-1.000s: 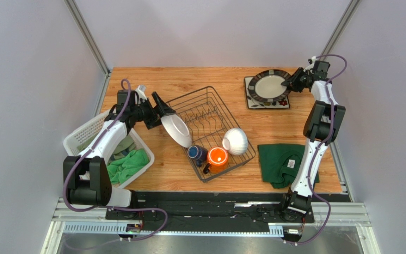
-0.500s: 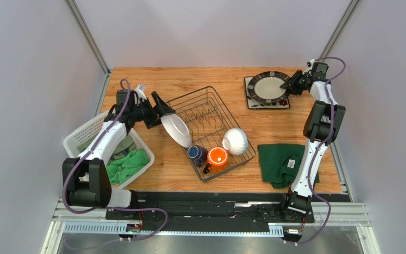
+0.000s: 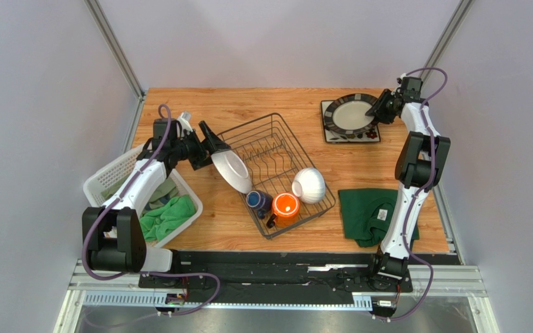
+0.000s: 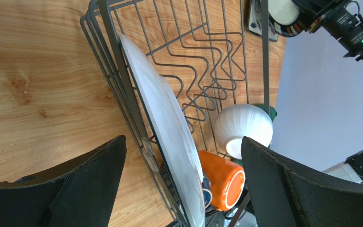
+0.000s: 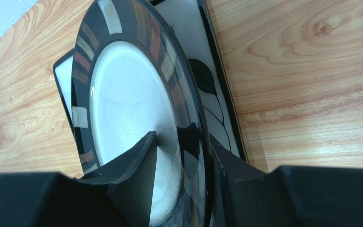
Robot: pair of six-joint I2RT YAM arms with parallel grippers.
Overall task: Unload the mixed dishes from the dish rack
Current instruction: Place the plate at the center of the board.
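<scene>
The black wire dish rack (image 3: 271, 144) holds a white plate (image 3: 232, 171) on edge at its left side, a white ribbed bowl (image 3: 309, 184), an orange mug (image 3: 285, 206) and a dark blue mug (image 3: 256, 201). My left gripper (image 3: 210, 144) is wide open and straddles that white plate (image 4: 169, 127) without touching it. At the back right, a round plate with a dark patterned rim (image 3: 350, 113) lies on the square floral plate (image 3: 332, 132). My right gripper (image 5: 183, 137) is open, with the round plate's (image 5: 126, 104) rim loose between its fingers.
A white slotted basket (image 3: 106, 182) with green cloths (image 3: 170, 215) stands at the left table edge beside my left arm. A dark green cloth (image 3: 368, 211) lies at the front right. Bare wood shows between the rack and the stacked plates.
The right gripper's jaws have spread apart around the round plate's rim, and its wrist has shifted slightly left. The left arm and the dishes in the rack have not moved.
</scene>
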